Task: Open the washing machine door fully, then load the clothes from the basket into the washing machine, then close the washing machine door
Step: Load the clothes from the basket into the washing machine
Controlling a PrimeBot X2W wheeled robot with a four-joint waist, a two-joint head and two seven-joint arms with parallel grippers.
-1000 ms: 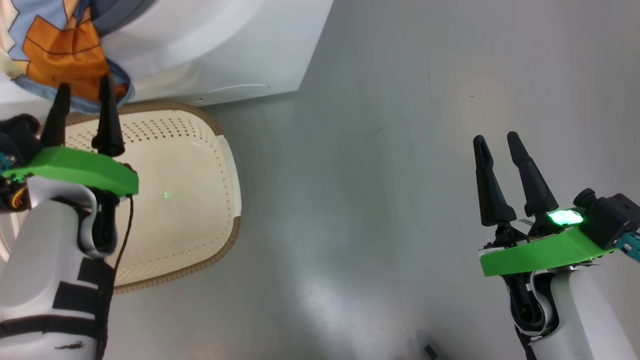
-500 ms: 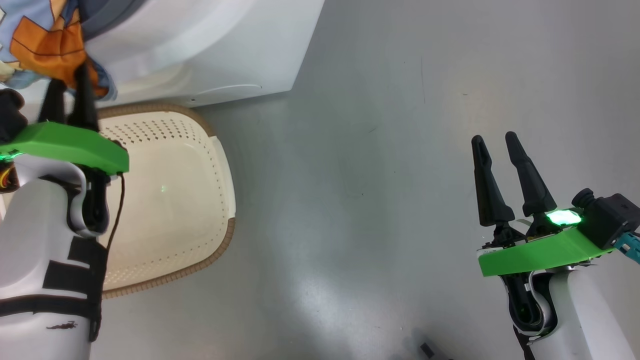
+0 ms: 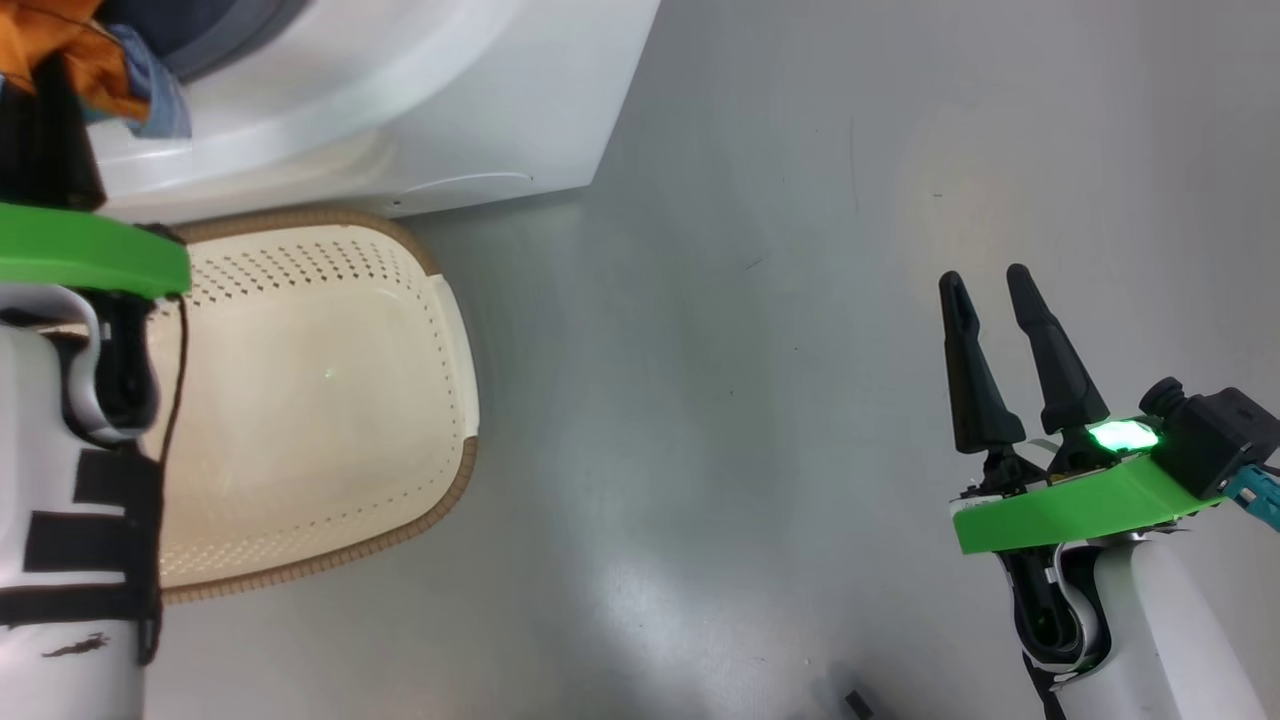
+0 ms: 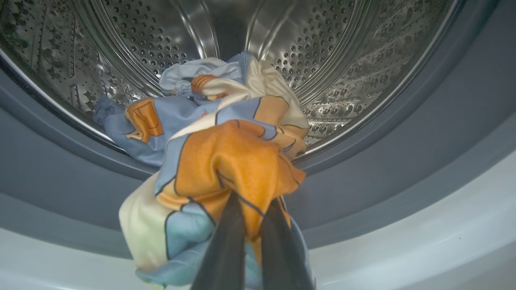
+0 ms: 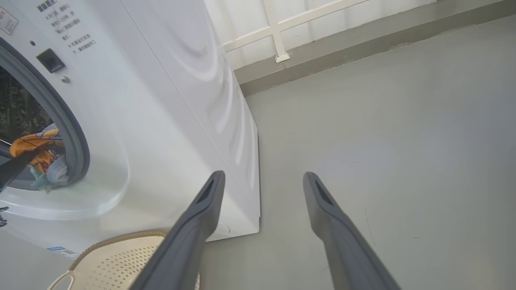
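My left gripper [image 4: 254,201] is shut on a blue and orange garment [image 4: 225,161] of the clothes. The garment hangs over the grey-blue rubber ring [image 4: 383,161] at the mouth of the steel drum [image 4: 169,36], and more blue cloth lies inside. In the head view the left gripper [image 3: 55,95] is at the top left, its tips against the orange cloth [image 3: 70,40]. The white washing machine [image 3: 450,120] stands behind the cream basket [image 3: 330,380], whose bare bottom shows. My right gripper [image 3: 985,278] hangs open over the floor with nothing between its fingers. The washing machine door is out of view.
Grey floor [image 3: 720,400] stretches from the basket to the right arm. In the right wrist view the machine's side [image 5: 193,100] runs back to a wall with a white railing [image 5: 278,36]. A small dark object [image 3: 858,700] lies on the floor near the bottom edge.
The left gripper's fingers have shut on the orange and blue garment and moved up and left toward the drum opening. The right arm has barely moved.
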